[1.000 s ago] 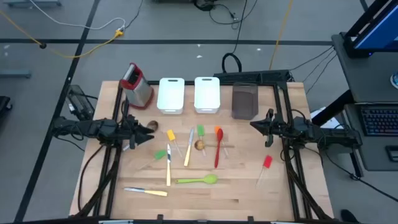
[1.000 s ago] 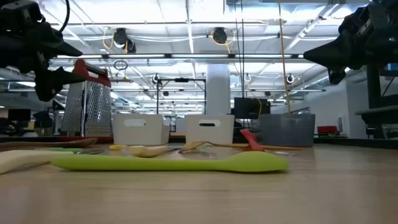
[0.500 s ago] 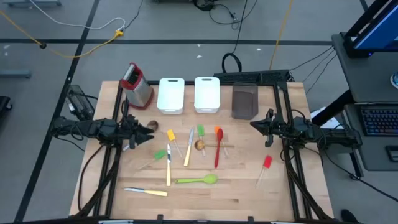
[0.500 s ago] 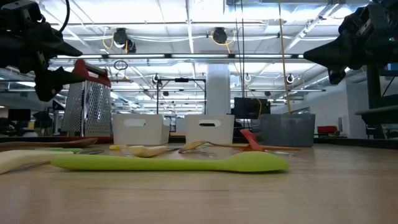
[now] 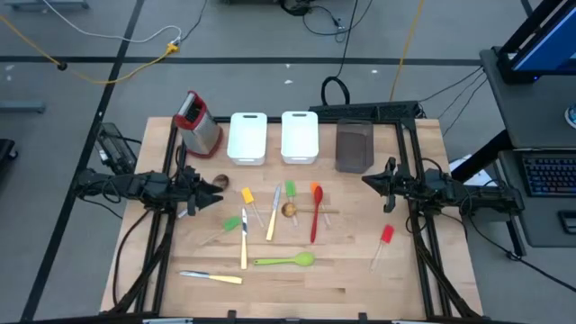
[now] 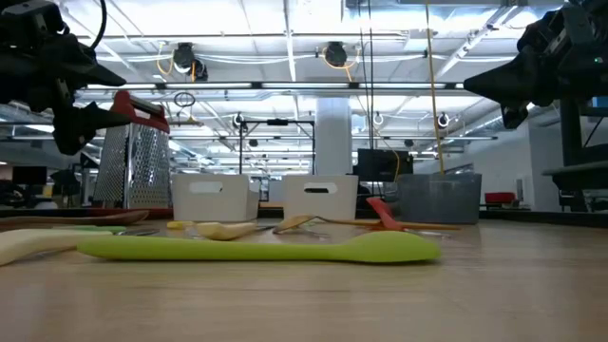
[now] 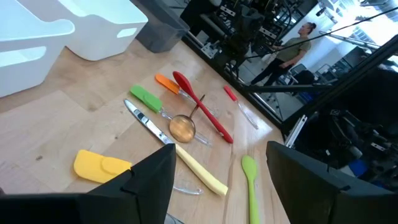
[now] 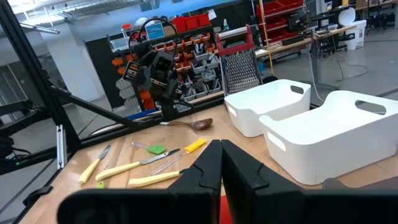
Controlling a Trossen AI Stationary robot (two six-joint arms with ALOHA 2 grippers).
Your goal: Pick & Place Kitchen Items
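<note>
Two white bins [image 5: 247,138] and dark bin [image 5: 354,147] empty, left hand [image 5: 219,198] open, right hand [image 5: 365,181] closed, holding nothing

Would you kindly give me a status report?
Left gripper open, right gripper shut, both empty. Utensils loose mid-table. Nothing blocking.

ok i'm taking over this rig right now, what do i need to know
Left gripper: open, empty, raised at the table's left edge.
Right gripper: shut, empty, raised at the right edge.
Utensils all loose on the table: yellow spatula, green spatula, orange spatula, long red spoon, green spoon, cream-handled knives; a red spatula lies apart near the right arm.
Done: nothing; both white bins look empty.
Left: every utensil.
</note>
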